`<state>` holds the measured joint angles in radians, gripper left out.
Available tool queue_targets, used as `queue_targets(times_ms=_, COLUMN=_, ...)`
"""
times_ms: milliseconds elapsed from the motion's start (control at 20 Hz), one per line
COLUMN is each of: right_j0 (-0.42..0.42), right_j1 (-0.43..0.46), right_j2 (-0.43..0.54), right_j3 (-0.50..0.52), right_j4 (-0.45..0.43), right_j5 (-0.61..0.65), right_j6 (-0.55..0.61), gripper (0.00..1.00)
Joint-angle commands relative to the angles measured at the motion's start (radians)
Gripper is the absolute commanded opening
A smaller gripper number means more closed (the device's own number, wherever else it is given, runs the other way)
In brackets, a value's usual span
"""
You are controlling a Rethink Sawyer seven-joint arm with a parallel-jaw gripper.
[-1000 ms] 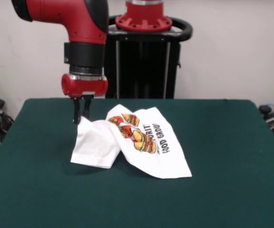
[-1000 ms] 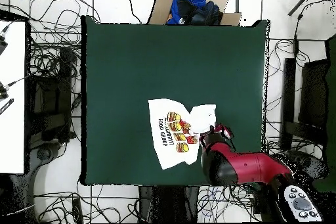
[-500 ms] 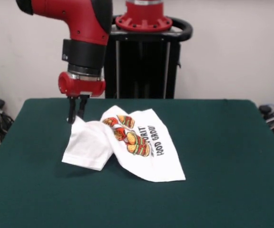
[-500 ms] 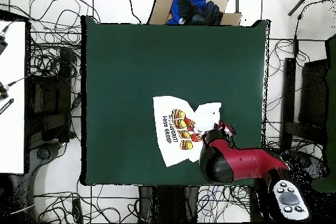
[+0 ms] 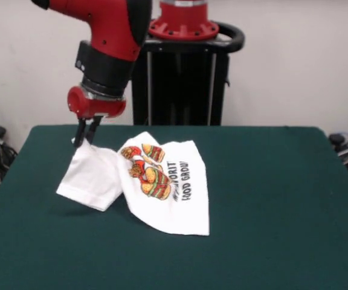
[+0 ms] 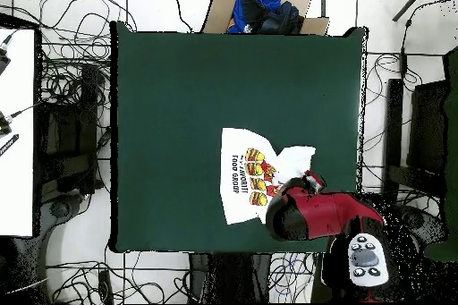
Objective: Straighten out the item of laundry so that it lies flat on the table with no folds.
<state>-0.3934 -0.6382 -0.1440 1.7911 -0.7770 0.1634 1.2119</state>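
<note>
Above table (image 5: 283, 199), tilted jaws pinch shirt (image 5: 162, 193) corner.

White food-print T-shirt (image 5: 156, 187), rumpled, one corner lifted, green table (image 5: 270, 199)

Sawyer arm (image 5: 104, 27), front view: the red and black arm descends from above, its wrist tilted off vertical, lower end leaning toward the T-shirt's (image 5: 144, 181) edge. The red flange carries the gripper (image 5: 83, 134), whose two dark fingers (image 5: 79, 132) are drawn close together, pinching a raised corner of the T-shirt. Overhead view: the arm (image 6: 313, 216) lies beside the T-shirt (image 6: 246, 185), covering part of its edge.
</note>
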Motion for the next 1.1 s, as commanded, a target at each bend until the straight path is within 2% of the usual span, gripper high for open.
queue_targets(times_ms=50, right_j0=0.058, right_j1=0.062, right_j2=-0.098, right_j3=-0.109, right_j4=0.053, right_j5=0.302, right_j6=0.131, gripper=0.00)
queue_targets(times_ms=350, right_j0=0.073, right_j1=0.117, right_j2=-0.081, right_j3=-0.131, right_j4=0.056, right_j5=0.399, right_j6=0.164, gripper=0.00)
queue_targets(times_ms=750, right_j0=0.077, right_j1=0.144, right_j2=-0.049, right_j3=-0.158, right_j4=0.092, right_j5=0.614, right_j6=0.124, gripper=0.00)
queue_targets(times_ms=1100, right_j0=0.069, right_j1=0.118, right_j2=-0.040, right_j3=-0.153, right_j4=0.109, right_j5=0.761, right_j6=0.062, gripper=0.00)
